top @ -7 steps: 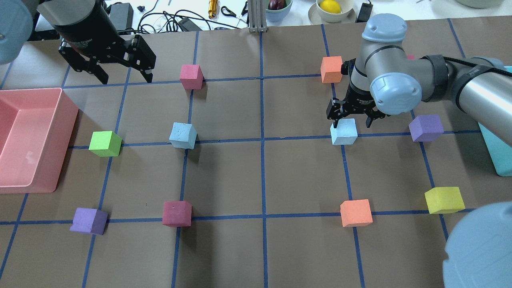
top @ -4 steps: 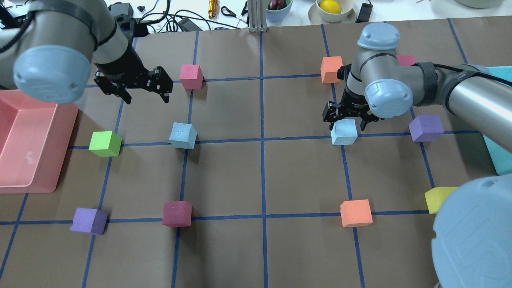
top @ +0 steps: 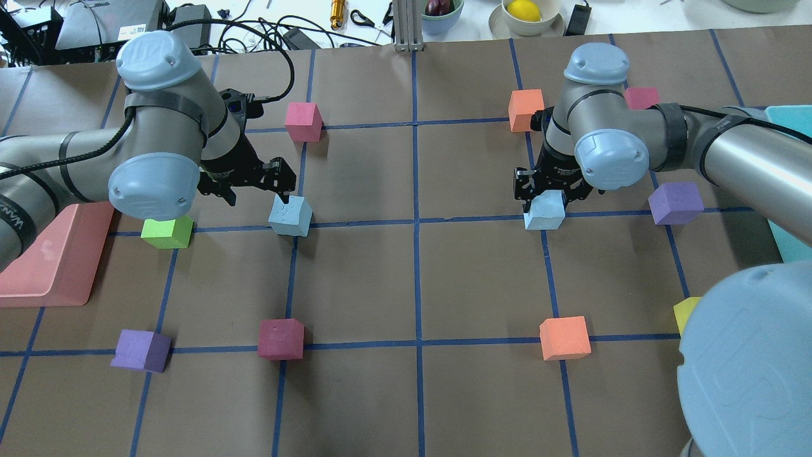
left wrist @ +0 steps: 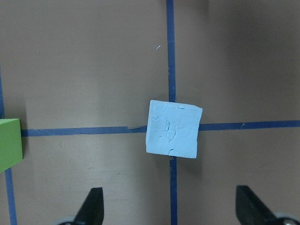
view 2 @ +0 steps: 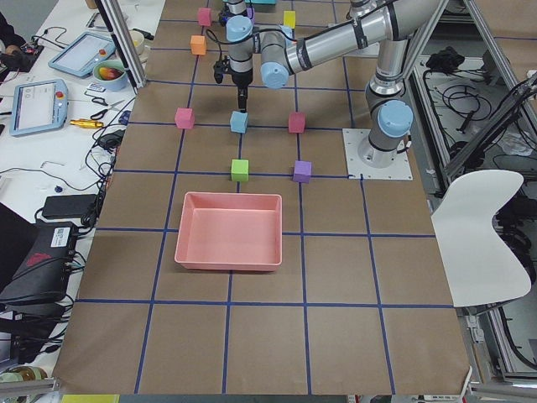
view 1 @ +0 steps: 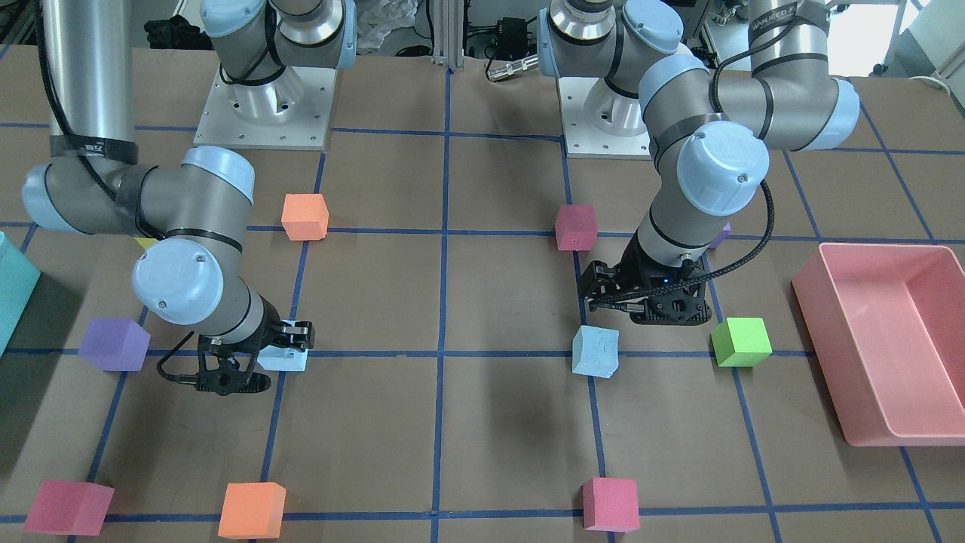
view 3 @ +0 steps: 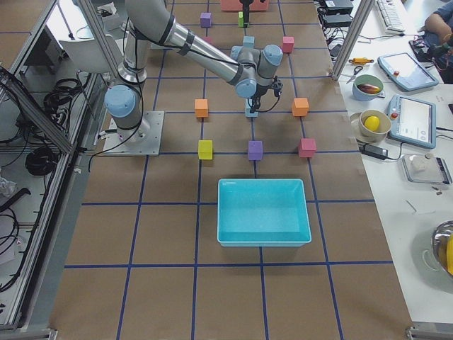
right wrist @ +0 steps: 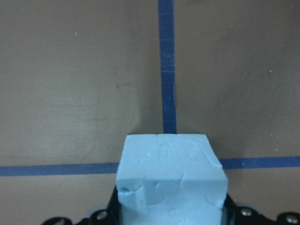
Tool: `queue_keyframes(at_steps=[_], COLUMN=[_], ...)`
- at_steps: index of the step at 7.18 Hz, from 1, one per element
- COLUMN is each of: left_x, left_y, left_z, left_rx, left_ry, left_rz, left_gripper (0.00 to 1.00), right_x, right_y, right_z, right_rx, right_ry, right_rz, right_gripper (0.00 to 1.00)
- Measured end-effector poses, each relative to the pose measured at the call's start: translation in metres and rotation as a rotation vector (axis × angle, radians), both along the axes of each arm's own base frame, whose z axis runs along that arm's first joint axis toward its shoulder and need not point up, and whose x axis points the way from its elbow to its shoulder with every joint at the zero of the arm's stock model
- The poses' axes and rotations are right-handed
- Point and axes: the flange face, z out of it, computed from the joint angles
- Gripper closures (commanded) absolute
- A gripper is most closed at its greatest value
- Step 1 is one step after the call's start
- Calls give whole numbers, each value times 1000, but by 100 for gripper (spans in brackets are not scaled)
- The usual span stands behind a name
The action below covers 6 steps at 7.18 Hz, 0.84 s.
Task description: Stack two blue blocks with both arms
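Two pale blue blocks sit on the brown table. The left blue block (top: 290, 216) lies on a tape crossing; it also shows in the left wrist view (left wrist: 173, 129). My left gripper (top: 259, 195) hovers just behind it, open and empty, with both fingertips (left wrist: 93, 201) wide apart. The right blue block (top: 544, 212) sits between the fingers of my right gripper (top: 547, 198), which is starting to close on it at table level. It fills the bottom of the right wrist view (right wrist: 171, 178). In the front view the two blocks show with left and right swapped.
A pink bin (top: 57, 266) stands at the left edge and a teal bin (top: 790, 251) at the right. Nearby are a green cube (top: 166, 231), pink cube (top: 303, 120), orange cube (top: 525, 109), purple cube (top: 675, 203), dark red cube (top: 280, 338) and a second orange cube (top: 564, 337).
My left arm swung down and to the right, bringing its open gripper up to the left blue block. My right gripper lowered and its fingers began to close on the right blue block.
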Motion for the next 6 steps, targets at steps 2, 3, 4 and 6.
queue_keyframes(at_steps=[2,3,4,6], left_x=[0,0,0,-1], left_y=[-16,-21,-24,-26], left_z=[-29,-45,-59,-76], left_rx=[-27,-13,4,27], left_ry=[-1,0,1,3], left_rz=[-6,-16,-32,-52], left_gripper=[0,0,0,0], right_x=[3,17,40,99], right_y=[-7,-18,-29,-40], right_z=[15,38,64,89], right_rx=[-29,-60,-77,-89], right_ry=[-2,-15,-34,-41], right_rz=[10,18,13,-29], right_gripper=[100,100,100,100])
